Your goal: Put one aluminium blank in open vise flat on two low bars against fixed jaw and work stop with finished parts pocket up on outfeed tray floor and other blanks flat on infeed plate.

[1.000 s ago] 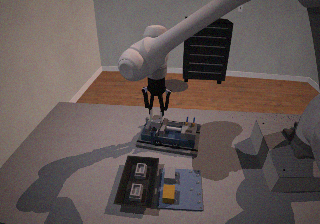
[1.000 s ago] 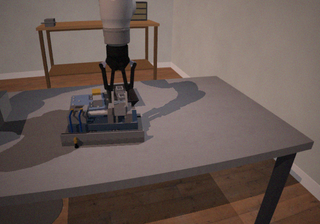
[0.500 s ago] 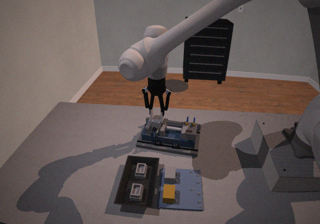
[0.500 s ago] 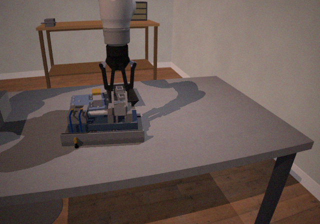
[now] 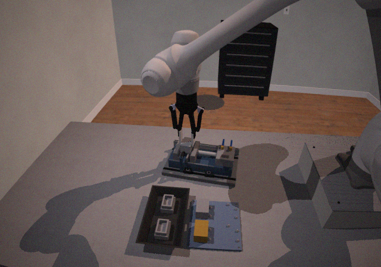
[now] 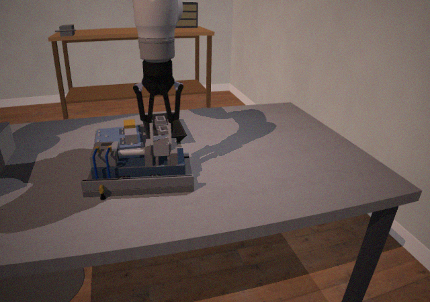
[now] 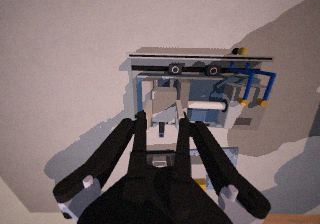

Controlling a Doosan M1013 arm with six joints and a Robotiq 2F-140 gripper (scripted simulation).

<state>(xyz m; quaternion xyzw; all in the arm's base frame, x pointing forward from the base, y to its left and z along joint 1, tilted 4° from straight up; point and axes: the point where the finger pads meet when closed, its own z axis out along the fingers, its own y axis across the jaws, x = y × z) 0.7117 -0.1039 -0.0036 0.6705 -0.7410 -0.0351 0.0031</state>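
Observation:
My gripper (image 5: 186,142) (image 6: 160,142) (image 7: 164,106) is shut on an aluminium blank (image 5: 185,147) (image 6: 161,146) (image 7: 164,98) at the opening of the vise (image 5: 212,165) (image 6: 138,171). The blank looks tilted and stands well above the jaws, between the moving jaw (image 5: 194,154) (image 6: 148,155) and the fixed jaw (image 6: 173,158). Its underside and the bars are hidden. Another aluminium blank (image 5: 202,208) and a brass blank (image 5: 200,231) (image 6: 129,122) sit apart on the infeed plate (image 5: 222,238) (image 6: 107,135). Two finished parts (image 5: 168,204) (image 5: 162,229) lie pocket up in the outfeed tray (image 5: 144,214).
The piston rod (image 5: 207,153) (image 6: 131,152) (image 7: 206,105) and the block with two blue hoses (image 5: 225,156) (image 7: 250,91) lie beyond the moving jaw. Small pins (image 5: 228,225) stand on the infeed plate. The tray and plate lie side by side in front of the vise in the top view.

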